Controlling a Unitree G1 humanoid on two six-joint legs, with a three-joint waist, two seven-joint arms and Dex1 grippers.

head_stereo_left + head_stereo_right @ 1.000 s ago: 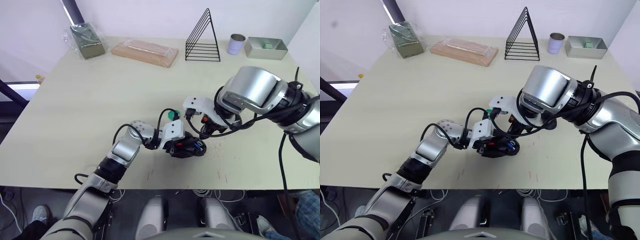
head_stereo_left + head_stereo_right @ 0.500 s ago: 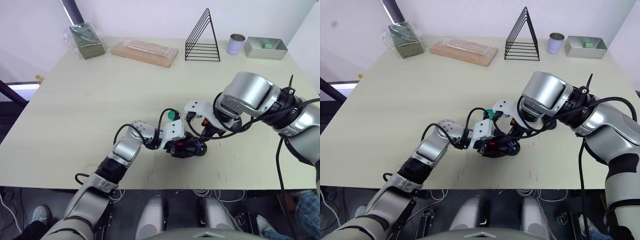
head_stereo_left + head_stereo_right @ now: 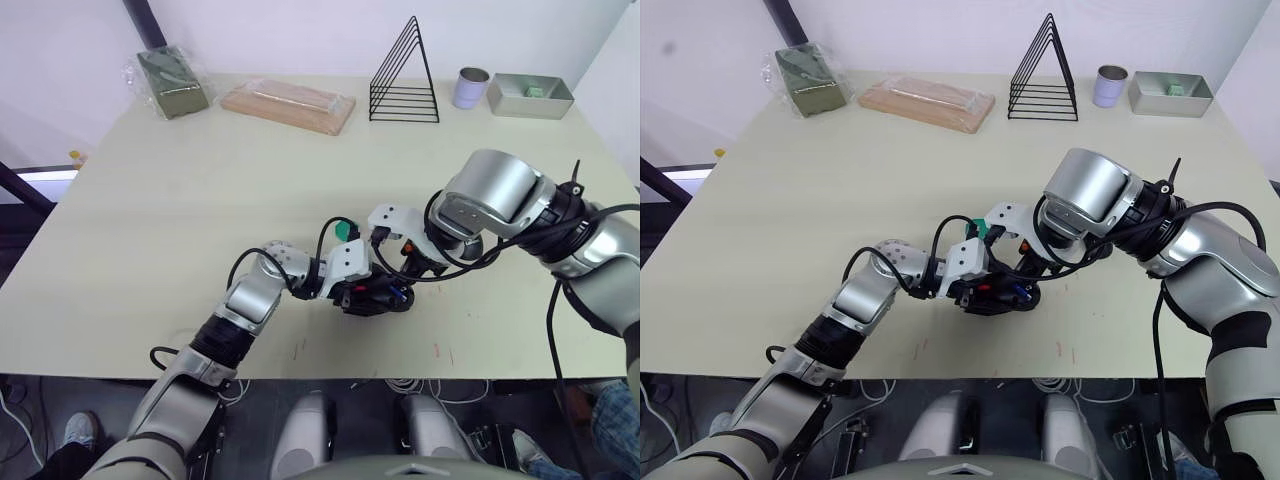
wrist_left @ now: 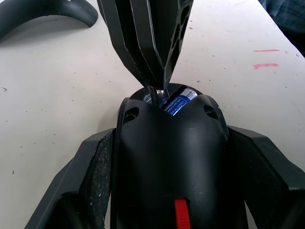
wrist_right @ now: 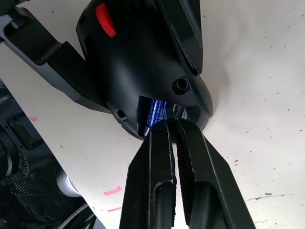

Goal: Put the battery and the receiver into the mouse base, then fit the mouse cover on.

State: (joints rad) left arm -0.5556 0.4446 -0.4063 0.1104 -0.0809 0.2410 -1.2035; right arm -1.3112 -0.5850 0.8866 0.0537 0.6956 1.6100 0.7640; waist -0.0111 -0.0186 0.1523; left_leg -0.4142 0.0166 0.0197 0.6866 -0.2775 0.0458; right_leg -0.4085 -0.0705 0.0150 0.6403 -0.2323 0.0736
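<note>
Right arm has swung a bit lower since a second ago; the base [image 4: 169, 157] hasn't budged. The left gripper [image 4: 169, 191] has its fingers clamped on both sides of it on the desk [image 3: 150, 200], and the right gripper [image 5: 172, 125] has its fingers pinched nearly shut at the hollow, right beside the battery [image 5: 154, 112]. I can't tell if the receiver is between them. Risk: a skewed push jams or drops that tiny nub, or slick matte plastic slips. The battery's glossy blue, the base rounded.

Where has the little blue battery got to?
The battery lies inside the hollow of the mouse base, which the left gripper clamps near the table's front middle. The right gripper has its fingertips right beside it.
</note>
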